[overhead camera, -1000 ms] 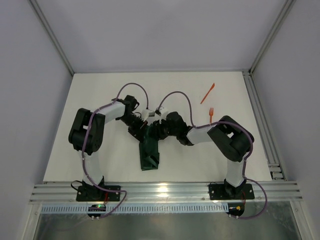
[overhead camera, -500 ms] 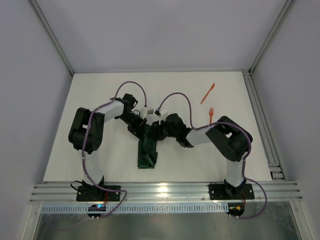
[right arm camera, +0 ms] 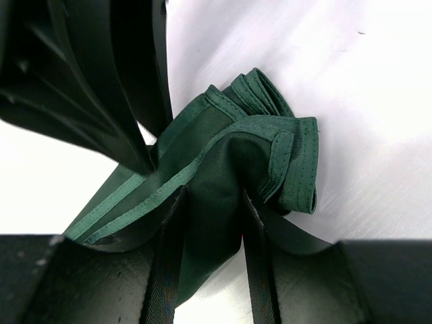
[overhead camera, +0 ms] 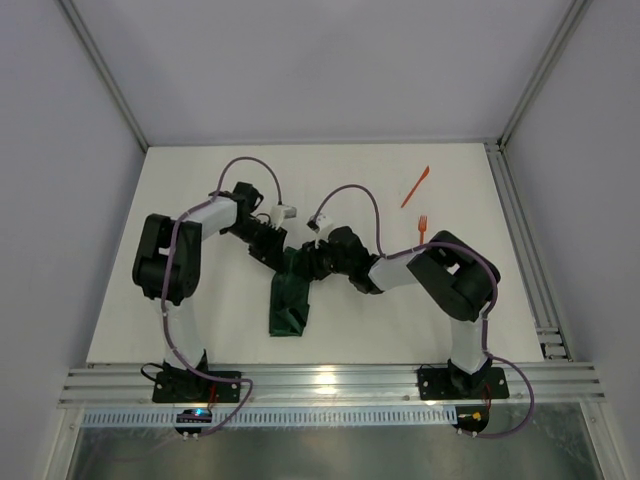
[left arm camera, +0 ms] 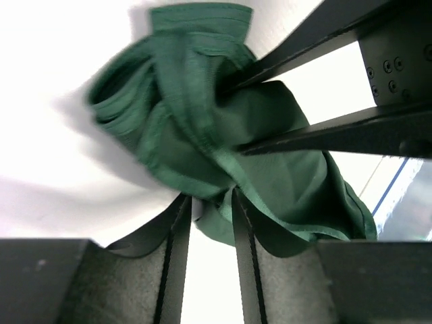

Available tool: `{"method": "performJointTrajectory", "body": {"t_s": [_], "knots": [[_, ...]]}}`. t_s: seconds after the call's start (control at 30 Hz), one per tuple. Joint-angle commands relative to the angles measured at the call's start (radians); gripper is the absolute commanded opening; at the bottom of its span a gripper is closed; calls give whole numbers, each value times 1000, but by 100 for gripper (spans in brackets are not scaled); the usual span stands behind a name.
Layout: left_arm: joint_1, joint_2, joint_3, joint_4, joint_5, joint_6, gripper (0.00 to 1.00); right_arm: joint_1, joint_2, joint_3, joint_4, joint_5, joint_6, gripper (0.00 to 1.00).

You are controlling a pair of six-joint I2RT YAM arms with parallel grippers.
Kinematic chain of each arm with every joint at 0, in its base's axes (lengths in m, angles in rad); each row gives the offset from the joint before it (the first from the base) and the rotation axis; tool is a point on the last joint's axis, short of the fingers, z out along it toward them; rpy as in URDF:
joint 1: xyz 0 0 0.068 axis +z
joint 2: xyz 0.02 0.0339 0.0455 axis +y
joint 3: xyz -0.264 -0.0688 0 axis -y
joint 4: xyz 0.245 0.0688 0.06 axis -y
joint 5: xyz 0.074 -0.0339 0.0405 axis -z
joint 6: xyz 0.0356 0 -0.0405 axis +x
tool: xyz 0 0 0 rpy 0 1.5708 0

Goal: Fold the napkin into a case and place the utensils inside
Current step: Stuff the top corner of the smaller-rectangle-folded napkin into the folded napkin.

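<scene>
The napkin (overhead camera: pixel 291 295) lies near the middle of the white table (overhead camera: pixel 180 200), folded to a narrow, long, layered strip which runs from the two grippers toward the near edge. Its far end sits bunched between the left gripper (overhead camera: pixel 277 252) and the right gripper (overhead camera: pixel 311 262), which meet there from opposite sides.

In the left wrist view, the left gripper (left arm camera: pixel 210 210) has its two dark fingers close together with a narrow gap, and a fold of the green cloth (left arm camera: pixel 202 135) sits at their tips; I cannot tell if they really pinch it or only touch it. The right arm's black fingers (left arm camera: pixel 317 135) come in from the right side and hold cloth between them.

In the right wrist view, the right gripper (right arm camera: pixel 210 202) is closed on a thick fold of the napkin (right arm camera: pixel 229 155), which fills the space between the fingers.

The cloth is soft and dark green, with a stitched hem and fine woven ribs, and it makes rounded, rolled layers.

The utensils are well apart from the napkin, at the far right of the table: a thin, pointed orange knife (overhead camera: pixel 416 186) and a small orange fork (overhead camera: pixel 422 228), both of smooth plastic.
</scene>
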Motion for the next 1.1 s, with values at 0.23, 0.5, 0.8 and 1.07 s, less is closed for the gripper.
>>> {"method": "performJointTrajectory", "body": {"t_s": [0.23,0.5,0.8,1.07], "knots": [[5,-63,41,3,-12,1,40,9,4,41,-41,25,-1,42],[-46,1,35,30,-25,-18,43,9,2,49,-27,20,25,42],[-61,40,52,63,-98,-71,6,9,12,52,-3,-1,44,42],[-61,29,33,93,-104,-90,0,10,-129,9,-119,58,-22,52]]}}
